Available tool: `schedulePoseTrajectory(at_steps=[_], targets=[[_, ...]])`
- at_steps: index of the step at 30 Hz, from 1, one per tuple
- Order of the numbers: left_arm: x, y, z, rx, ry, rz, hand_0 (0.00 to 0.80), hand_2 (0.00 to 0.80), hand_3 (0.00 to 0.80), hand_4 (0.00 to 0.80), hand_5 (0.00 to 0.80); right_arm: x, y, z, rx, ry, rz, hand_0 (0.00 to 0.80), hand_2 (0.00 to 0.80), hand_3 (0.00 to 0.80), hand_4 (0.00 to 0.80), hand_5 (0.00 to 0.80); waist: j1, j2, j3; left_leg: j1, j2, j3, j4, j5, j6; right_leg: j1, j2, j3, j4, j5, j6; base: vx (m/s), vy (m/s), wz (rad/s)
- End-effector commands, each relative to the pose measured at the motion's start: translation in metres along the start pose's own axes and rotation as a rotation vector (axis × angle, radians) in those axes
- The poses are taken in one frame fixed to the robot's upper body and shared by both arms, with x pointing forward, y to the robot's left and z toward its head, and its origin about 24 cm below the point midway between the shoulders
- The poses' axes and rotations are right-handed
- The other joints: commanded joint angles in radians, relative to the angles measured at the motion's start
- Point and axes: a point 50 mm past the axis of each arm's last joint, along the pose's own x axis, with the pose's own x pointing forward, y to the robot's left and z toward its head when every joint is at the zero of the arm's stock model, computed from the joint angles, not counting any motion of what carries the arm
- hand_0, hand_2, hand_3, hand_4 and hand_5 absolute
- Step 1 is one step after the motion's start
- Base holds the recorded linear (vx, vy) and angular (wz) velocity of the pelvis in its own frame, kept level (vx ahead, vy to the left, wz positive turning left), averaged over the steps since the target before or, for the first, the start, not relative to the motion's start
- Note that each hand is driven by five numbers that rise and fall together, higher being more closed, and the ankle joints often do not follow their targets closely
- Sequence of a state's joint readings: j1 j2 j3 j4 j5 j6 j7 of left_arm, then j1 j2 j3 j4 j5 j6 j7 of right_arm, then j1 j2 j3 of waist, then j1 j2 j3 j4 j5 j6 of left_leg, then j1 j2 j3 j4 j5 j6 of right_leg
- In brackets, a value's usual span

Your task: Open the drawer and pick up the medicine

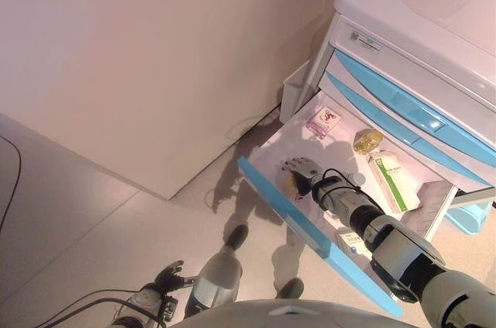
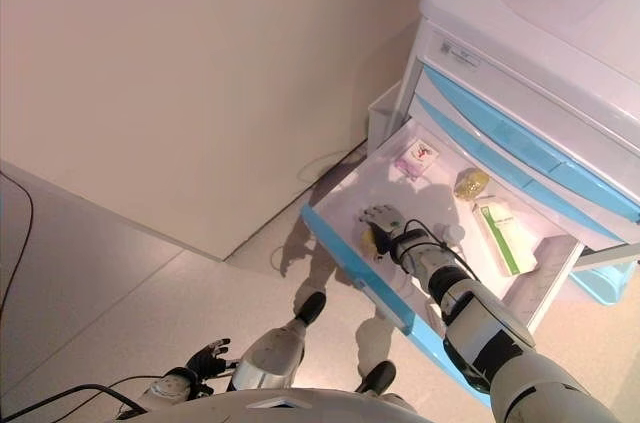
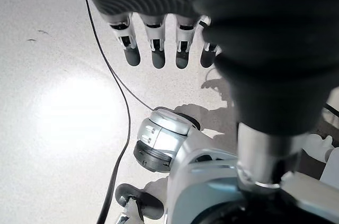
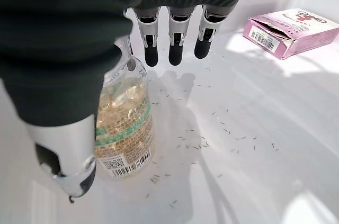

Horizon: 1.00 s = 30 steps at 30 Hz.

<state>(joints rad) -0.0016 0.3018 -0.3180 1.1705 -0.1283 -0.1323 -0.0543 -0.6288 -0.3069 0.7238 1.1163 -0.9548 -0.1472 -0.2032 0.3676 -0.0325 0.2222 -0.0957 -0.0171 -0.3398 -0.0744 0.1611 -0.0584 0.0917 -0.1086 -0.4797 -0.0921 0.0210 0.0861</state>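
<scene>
The left hand [image 1: 167,275] is hanging low at about 7 o'clock in the head views, over the floor [image 1: 70,212], its fingers [image 3: 154,44] lying relaxed and holding nothing.

Farther out, at about 4 o'clock, the drawer [image 1: 310,223] of the white and blue cabinet [image 1: 418,49] is standing pulled out, its blue front edge nearest the robot. The right hand [image 2: 383,226] is reaching into the drawer's near left part, palm down. In its wrist view its fingers [image 4: 175,44] are pointing straight out and its thumb [image 4: 69,160] is sitting apart; they are gripping nothing.

The medicine, a clear bottle of yellow capsules [image 4: 124,123], is standing upright on the drawer floor, between thumb and fingers, just under the hand.

Beyond the hand, a green and white box [image 1: 395,182] is lying at about 3 o'clock of it. A round jar of yellow capsules [image 1: 367,141] is sitting at 2 o'clock, and a pink box [image 1: 323,121] is resting at 12 o'clock near the drawer's back.
</scene>
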Motion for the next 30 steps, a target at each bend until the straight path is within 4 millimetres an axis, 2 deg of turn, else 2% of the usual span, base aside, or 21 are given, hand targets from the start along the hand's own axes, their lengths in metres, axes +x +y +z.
schedulePoseTrajectory(at_steps=[1,2,3,4,5,22,23,24,30], targets=[[-0.0005,0.0044,-0.0031,0.069,0.020,-0.004,0.000,0.000,0.000,0.000,0.000,0.0033,-0.0151,0.0051,-0.048,-0.044,-0.055,0.000,0.000,0.000,0.000,0.000,0.017,-0.011,-0.004,0.017,-0.074,0.050,0.007,-0.101,0.048,-0.030,0.016,0.039,0.083,-0.058,-0.025,0.000,0.000,0.00],[-0.0005,0.0047,-0.0030,0.069,0.020,-0.004,0.000,0.000,0.000,0.000,0.000,0.0030,-0.0144,0.0046,-0.046,-0.042,-0.053,0.248,0.248,0.248,0.248,0.248,0.017,-0.011,-0.004,0.017,-0.073,0.050,0.007,-0.101,0.048,-0.030,0.016,0.038,0.083,-0.058,-0.024,0.000,0.000,0.00],[-0.0005,0.0049,-0.0027,0.068,0.019,-0.004,0.000,0.000,0.000,0.000,0.000,0.0027,-0.0136,0.0044,-0.043,-0.041,-0.050,0.568,0.568,0.568,0.568,0.568,0.016,-0.012,-0.004,0.016,-0.074,0.050,0.007,-0.101,0.048,-0.030,0.016,0.039,0.082,-0.057,-0.024,0.000,0.000,0.00],[-0.0004,0.0053,-0.0025,0.068,0.019,-0.003,0.000,0.000,0.000,0.000,0.000,0.0022,-0.0124,0.0044,-0.045,-0.043,-0.050,0.728,0.728,0.728,0.728,0.728,0.015,-0.013,-0.004,0.017,-0.074,0.050,0.007,-0.101,0.048,-0.030,0.016,0.039,0.082,-0.058,-0.025,0.000,0.000,0.00],[-0.0005,0.0052,-0.0028,0.068,0.020,-0.003,0.000,0.000,0.000,0.000,0.000,0.0019,-0.0118,0.0043,-0.046,-0.046,-0.050,0.800,0.800,0.800,0.800,0.800,0.015,-0.013,-0.005,0.017,-0.074,0.050,0.007,-0.101,0.048,-0.029,0.017,0.039,0.082,-0.057,-0.025,0.000,0.000,0.00],[-0.0007,0.0070,-0.0031,0.066,0.022,0.002,0.000,0.000,0.000,0.000,0.000,0.0027,-0.0166,0.0069,-0.034,-0.062,-0.055,0.800,0.800,0.800,0.800,0.800,0.012,-0.023,-0.006,0.019,-0.072,0.055,0.005,-0.102,0.047,-0.028,0.018,0.043,0.076,-0.054,-0.023,0.000,0.000,0.00],[-0.0006,0.0074,-0.0028,0.066,0.022,0.003,0.000,0.000,0.000,0.000,0.000,0.0028,-0.0165,0.0067,-0.032,-0.058,-0.047,0.154,0.154,0.154,0.154,0.154,0.012,-0.024,-0.006,0.019,-0.072,0.056,0.005,-0.103,0.047,-0.028,0.018,0.044,0.076,-0.054,-0.023,0.000,0.000,0.00],[-0.0005,0.0077,-0.0024,0.066,0.022,0.004,0.000,0.000,0.000,0.000,0.000,0.0028,-0.0160,0.0064,-0.034,-0.056,-0.040,0.000,0.000,0.000,0.000,0.000,0.011,-0.025,-0.006,0.020,-0.072,0.056,0.005,-0.103,0.048,-0.028,0.018,0.044,0.076,-0.054,-0.023,0.000,0.000,0.00],[-0.0003,0.0078,-0.0015,0.071,0.020,0.004,0.000,0.000,0.000,0.000,0.000,0.0024,-0.0120,0.0050,-0.114,-0.053,-0.003,0.000,0.000,0.000,0.000,0.000,0.016,-0.025,-0.006,0.020,-0.071,0.054,0.004,-0.101,0.048,-0.025,0.019,0.042,0.074,-0.053,-0.024,0.000,0.000,0.00]])
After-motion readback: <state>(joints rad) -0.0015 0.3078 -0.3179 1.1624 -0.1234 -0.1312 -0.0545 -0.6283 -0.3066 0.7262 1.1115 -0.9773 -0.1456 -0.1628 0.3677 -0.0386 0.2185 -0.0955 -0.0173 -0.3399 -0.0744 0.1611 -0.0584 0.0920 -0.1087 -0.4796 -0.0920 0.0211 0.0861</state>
